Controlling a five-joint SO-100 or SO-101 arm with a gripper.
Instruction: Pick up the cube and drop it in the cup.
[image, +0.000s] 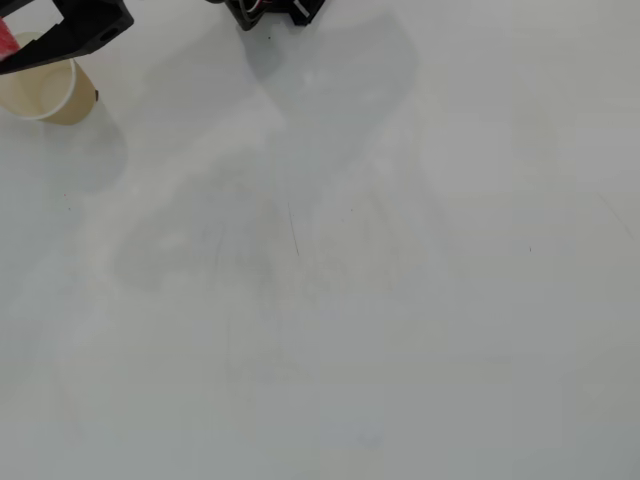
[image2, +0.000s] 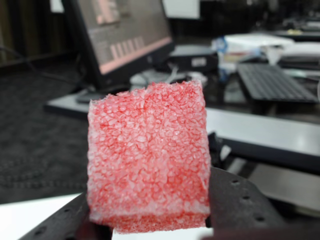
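Wrist view: cube (image2: 148, 157) clamped between pincer (image2: 150, 220) jaws.

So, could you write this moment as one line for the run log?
stage: carry | gripper: shut on cube | cube: lifted, over the cup at top left of overhead view | cup: upright on table | drop: not yet

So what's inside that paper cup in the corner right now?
In the overhead view, the cup shows only part of its pale interior. The black gripper, holding the red cube, hangs above it and covers the upper part of the mouth, so whether anything lies in that part cannot be seen.
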